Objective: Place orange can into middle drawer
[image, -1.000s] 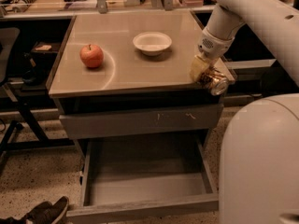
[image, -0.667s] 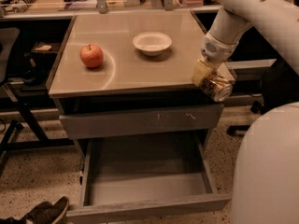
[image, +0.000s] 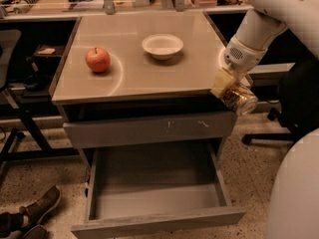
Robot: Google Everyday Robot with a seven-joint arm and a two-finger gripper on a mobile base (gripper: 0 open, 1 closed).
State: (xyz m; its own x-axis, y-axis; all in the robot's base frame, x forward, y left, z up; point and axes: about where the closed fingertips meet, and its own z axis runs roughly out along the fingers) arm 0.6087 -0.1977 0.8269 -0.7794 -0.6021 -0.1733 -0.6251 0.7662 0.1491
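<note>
One can and one open drawer are all this move turns on. My gripper point(image: 228, 87) hangs just off the front right corner of the table point(image: 134, 78), and my jaws are clenched on the orange can point(image: 240, 100). I grip it at its upper end, so most of its body sticks out below my fingers.

The can is in the air, level with the gap under the table top. It touches neither the table edge nor the scratched drawer front point(image: 149, 129) beside it. It is tilted, with its long axis running from about 10 o'clock to 4 o'clock and a silver end facing down and outward.

The middle drawer point(image: 154, 188) is pulled out, and its grey bottom is bare. From the can it lies at about 7 o'clock, lower and further to the left. As I judge it, the can sits outside the drawer's right side wall, over the floor and not over the box.

So the next move has to carry me toward 8 o'clock, over that thin wall, before I go down. I would also level the can, because a tilted can is likely to roll once I let go of it.

The apple point(image: 97, 59) at 10 o'clock and the bowl point(image: 162, 46) at 11 o'clock stand well apart from my path.
</note>
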